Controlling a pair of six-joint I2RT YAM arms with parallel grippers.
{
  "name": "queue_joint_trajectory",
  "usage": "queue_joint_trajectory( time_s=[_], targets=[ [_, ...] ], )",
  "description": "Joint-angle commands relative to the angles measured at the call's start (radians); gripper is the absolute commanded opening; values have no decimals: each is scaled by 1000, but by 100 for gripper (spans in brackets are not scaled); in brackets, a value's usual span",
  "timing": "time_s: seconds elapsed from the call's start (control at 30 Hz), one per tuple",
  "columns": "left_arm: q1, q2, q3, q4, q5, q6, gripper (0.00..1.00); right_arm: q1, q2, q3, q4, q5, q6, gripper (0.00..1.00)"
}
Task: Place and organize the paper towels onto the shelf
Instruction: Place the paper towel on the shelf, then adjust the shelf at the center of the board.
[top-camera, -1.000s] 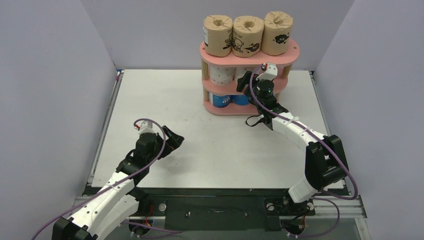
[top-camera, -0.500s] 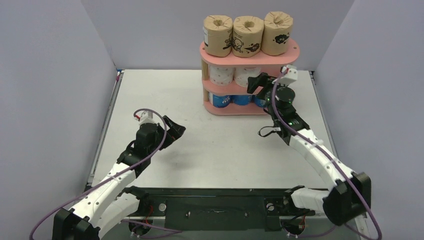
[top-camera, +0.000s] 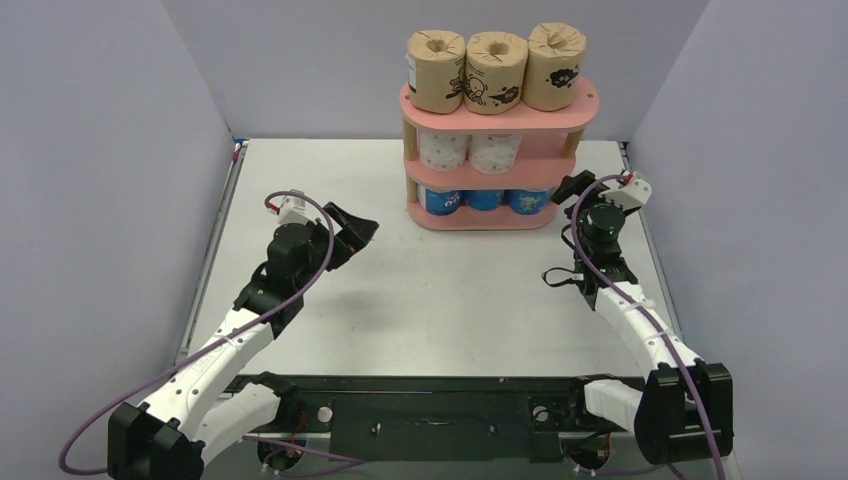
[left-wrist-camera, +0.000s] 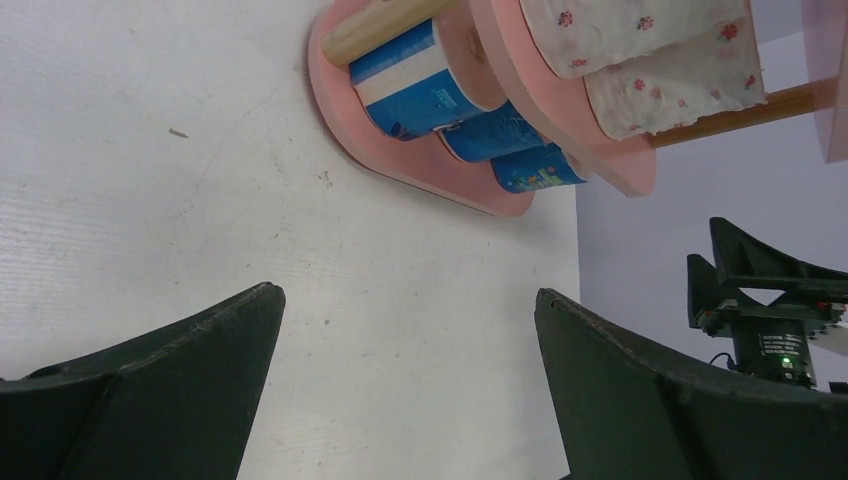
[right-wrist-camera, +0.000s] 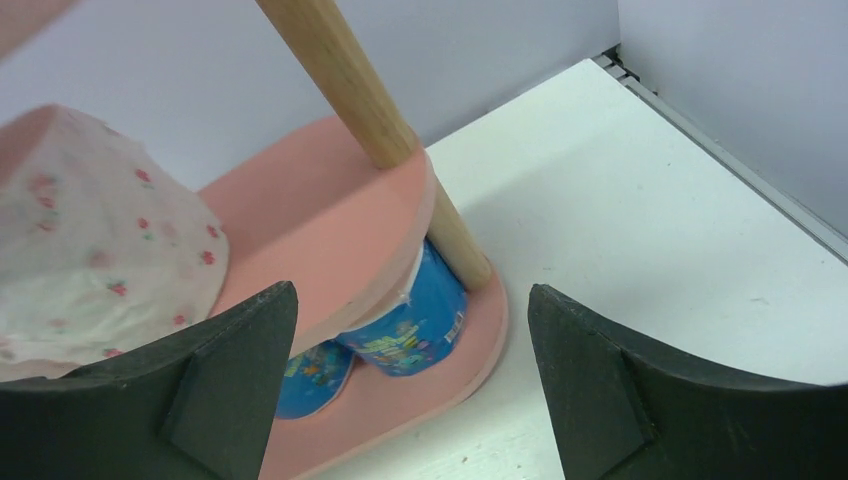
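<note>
Left gripper (top-camera: 357, 234): held wide, nothing gripped.
Right gripper (right-wrist-camera: 410, 292): spread open, empty, just beside shelf (top-camera: 497, 101).
Shelf: brown rolls (top-camera: 496, 68) set on top, white rolls (top-camera: 443, 150) mid, blue rolls (top-camera: 483, 199) below.

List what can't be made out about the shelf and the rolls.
Blue rolls: print too small in the top view, shaded by the board above.
White roll: blurred in the right wrist view, cut off by the left edge.
Brown rolls: outside both wrist views; their backs face away in the top view.
Shelf: rear of the tiers hidden behind the rolls in the top view.
</note>
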Motion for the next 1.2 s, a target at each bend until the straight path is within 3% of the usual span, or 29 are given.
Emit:
queue_joint_trajectory(
  time_s=[0.0,0.5,0.83,1.17],
  targets=[
    [8,-5,10,99,-3,-9,96,-22,57,47,205,-70,-79,81],
    [70,180,128,353,14,-9,97,-102,377,181,422,-178,-207,77],
    [140,413,254,531,106,-12,98,-91,490,243,515,-184,-269,74],
    [189,594,420,556,211,-6,99,-86,588,326,521,-159,-307,70]
  ],
)
